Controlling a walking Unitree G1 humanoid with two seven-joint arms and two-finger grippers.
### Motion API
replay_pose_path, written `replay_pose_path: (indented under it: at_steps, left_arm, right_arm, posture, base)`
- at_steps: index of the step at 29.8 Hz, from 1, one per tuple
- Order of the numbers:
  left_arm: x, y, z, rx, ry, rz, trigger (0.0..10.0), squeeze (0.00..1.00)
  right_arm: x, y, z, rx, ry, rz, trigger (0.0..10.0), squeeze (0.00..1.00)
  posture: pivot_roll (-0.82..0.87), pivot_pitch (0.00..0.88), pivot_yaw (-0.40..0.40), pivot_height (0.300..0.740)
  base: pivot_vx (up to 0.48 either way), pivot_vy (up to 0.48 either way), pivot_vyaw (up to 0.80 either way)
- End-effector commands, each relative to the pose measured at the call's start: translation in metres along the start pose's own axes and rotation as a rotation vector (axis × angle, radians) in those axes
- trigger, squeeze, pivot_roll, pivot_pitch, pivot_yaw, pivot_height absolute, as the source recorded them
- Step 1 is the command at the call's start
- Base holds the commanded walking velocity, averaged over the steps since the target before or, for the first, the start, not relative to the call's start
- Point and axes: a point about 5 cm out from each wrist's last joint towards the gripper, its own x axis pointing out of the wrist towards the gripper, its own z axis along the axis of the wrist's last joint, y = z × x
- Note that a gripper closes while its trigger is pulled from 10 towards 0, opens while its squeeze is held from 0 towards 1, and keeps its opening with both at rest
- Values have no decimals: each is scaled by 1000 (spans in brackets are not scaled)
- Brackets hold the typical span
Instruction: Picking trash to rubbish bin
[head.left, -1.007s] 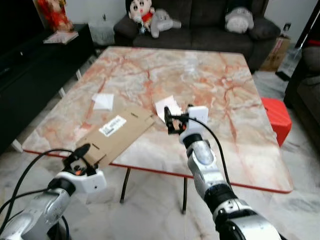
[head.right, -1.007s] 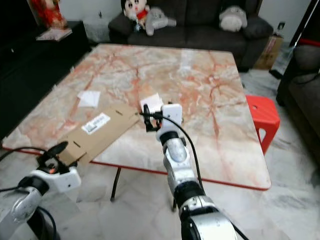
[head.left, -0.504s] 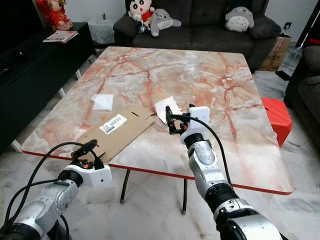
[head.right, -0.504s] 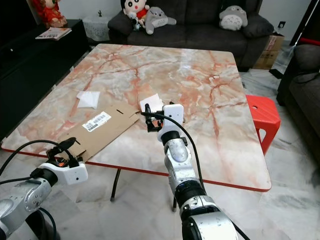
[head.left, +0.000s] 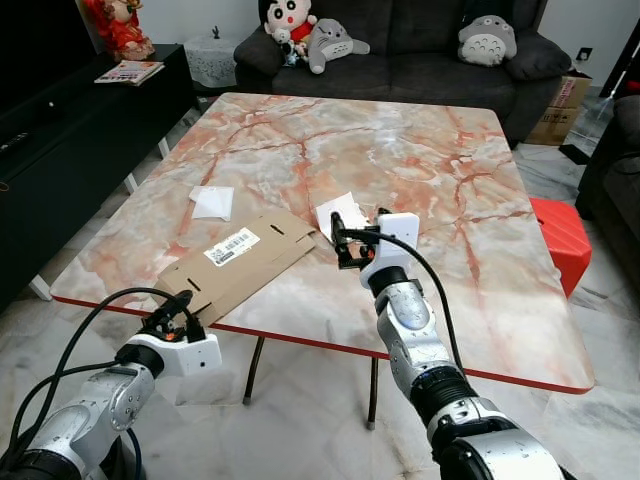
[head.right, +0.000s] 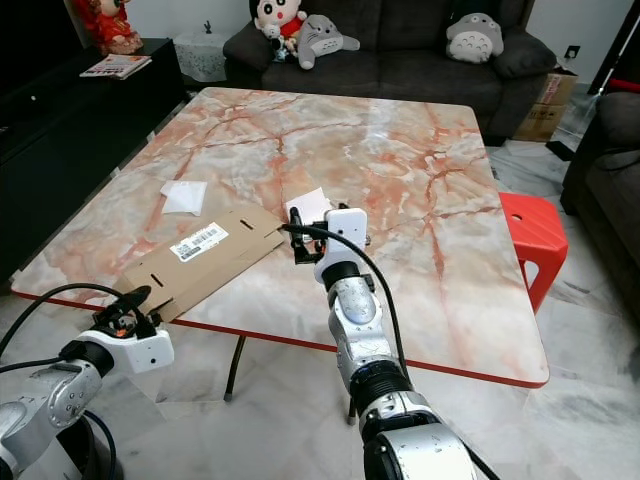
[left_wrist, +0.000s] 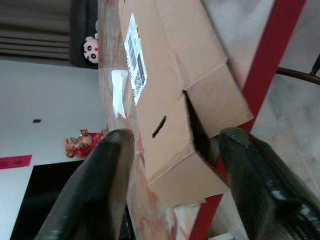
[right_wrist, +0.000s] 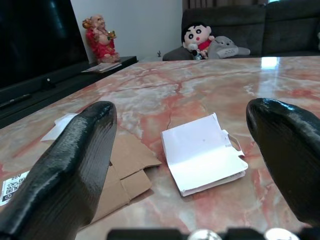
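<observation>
At the table's (head.left: 480, 300) near edge the left gripper (head.left: 175, 312) has dipped, jaws spread, toward the flattened cardboard (head.left: 240, 262). Right gripper (head.left: 345, 240) (jaws spread too) stays over the white paper (head.left: 338, 212); nothing grasped yet.

Silver jointed arms, white wrist housings, black cables looping, glossy black two-fingered right tool (head.left: 340, 240), left tool (head.left: 172, 312)

A home living room, dark sofa (head.left: 400, 50) lined with plush toys (head.left: 310, 30) along the far wall, large marble-patterned coffee tabletop (head.left: 400, 150) at centre, black TV cabinet (head.left: 70, 130) with a red figurine (head.left: 120, 25), polished marble floor (head.left: 600, 420), red plastic stool (head.left: 565, 235) beside the table
</observation>
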Motion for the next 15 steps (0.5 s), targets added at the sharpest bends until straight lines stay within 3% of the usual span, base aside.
replay_pose_path:
  at_steps: [1, 5, 12, 14, 15]
  left_arm:
    - [1, 5, 11, -29, -44, 23, 0, 0]
    - [1, 6, 25, -63, -89, 38, 0, 0]
    - [2, 7, 31, -79, -104, 37, 0, 0]
    - [2, 8, 33, -119, -107, 40, 0, 0]
    - [2, 12, 34, -137, -108, 71, 4510, 0]
  right_arm:
    - [3, 1, 5, 3, -14, 3, 10000, 0]
    - [3, 2, 4, 4, -13, 6, 10000, 0]
    - [4, 2, 4, 6, -12, 9, 10000, 0]
    - [3, 1, 5, 5, -13, 8, 10000, 0]
    - [3, 1, 4, 4, -12, 7, 10000, 0]
  posture:
    - [25, 36, -9, 740]
    - [25, 36, -9, 740]
    - [28, 34, -11, 740]
    - [26, 33, -10, 740]
    - [27, 33, -10, 740]
  base:
    - [0, 0, 0]
    - [0, 0, 0]
    - [0, 0, 0]
    - [0, 0, 0]
    - [0, 0, 0]
